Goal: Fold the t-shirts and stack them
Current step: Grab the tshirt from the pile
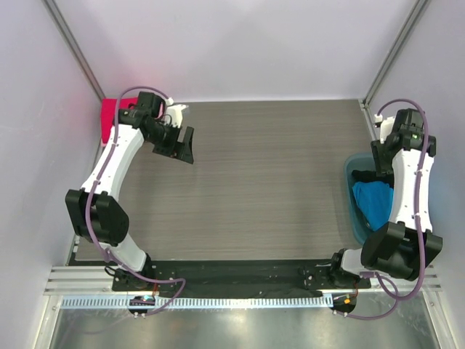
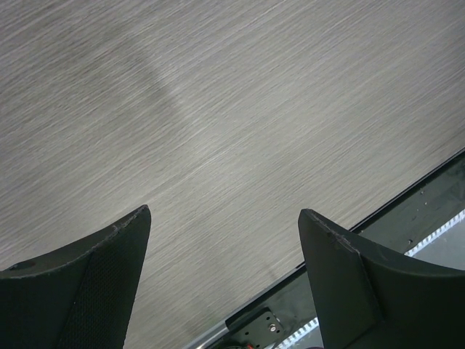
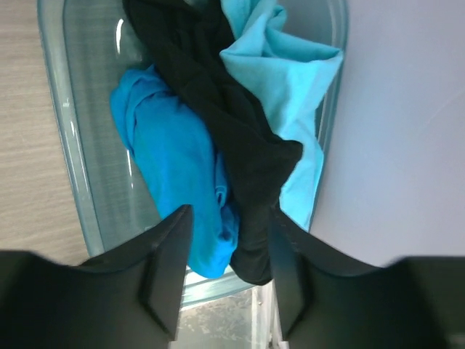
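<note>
**Inspector:** Report, left to right.

**Operator:** The red t-shirt (image 1: 109,122) lies as a compact block in the far left corner of the surface (image 1: 276,182). My left gripper (image 2: 224,218) hangs just beside it over bare woodgrain, jaws wide, holding nothing. At the right edge, the tub (image 3: 80,182) holds the blue t-shirt (image 3: 171,167), tangled with a black cloth (image 3: 218,102) and a pale turquoise cloth (image 3: 283,80). My right gripper (image 3: 229,212) is over the tub's far end, jaws part-way apart, straddling the line where blue meets black.

**Inspector:** The step in hand?

**Operator:** In my judgement, drawing the blue shirt out. I should shift the jaws toward the blue side and pinch one clear fold. That way the black cloth does not ride up with it. Then I lift straight and clear the rim before swinging inward.

**Inspector:** What is unverified?

**Operator:** From the wrist view I cannot tell whether the jaws touch cloth. From above, the right arm covers most of the tub. No collar or sleeve shows in the heap. I see no pink shirt anywhere.
</note>
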You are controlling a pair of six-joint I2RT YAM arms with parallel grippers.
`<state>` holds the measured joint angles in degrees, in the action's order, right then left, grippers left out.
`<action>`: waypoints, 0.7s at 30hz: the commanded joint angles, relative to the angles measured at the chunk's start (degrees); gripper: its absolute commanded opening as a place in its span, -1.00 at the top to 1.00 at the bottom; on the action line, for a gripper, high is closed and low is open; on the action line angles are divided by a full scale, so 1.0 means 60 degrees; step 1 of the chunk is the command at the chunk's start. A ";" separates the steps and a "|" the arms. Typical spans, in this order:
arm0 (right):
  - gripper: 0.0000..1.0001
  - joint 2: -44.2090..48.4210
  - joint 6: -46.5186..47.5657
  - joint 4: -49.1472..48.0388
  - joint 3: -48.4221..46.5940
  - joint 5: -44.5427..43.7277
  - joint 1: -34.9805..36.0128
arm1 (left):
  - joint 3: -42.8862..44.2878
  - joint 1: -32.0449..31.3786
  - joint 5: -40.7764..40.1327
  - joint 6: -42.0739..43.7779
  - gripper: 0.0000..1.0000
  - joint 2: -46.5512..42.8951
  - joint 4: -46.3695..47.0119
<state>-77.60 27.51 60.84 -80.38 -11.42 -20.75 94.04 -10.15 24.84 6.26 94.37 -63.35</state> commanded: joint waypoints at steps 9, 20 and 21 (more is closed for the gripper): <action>0.09 0.0863 0.0586 0.0041 0.1325 0.0468 -0.0130 | 0.0733 -0.0007 -0.0390 0.0245 -0.66 0.0268 -0.0179; 0.10 0.0849 0.0850 -0.0061 0.1663 0.0336 -0.0408 | 0.0675 -0.0007 -0.0624 0.0304 -0.67 0.0254 -0.0149; 0.09 0.0834 0.0850 -0.0105 0.1692 0.0263 -0.0423 | 0.0660 -0.0007 -0.0639 0.0304 -0.67 0.0239 -0.0135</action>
<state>-73.97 31.64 61.30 -70.28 -9.10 -22.79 96.42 -10.15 21.45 6.98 96.05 -64.12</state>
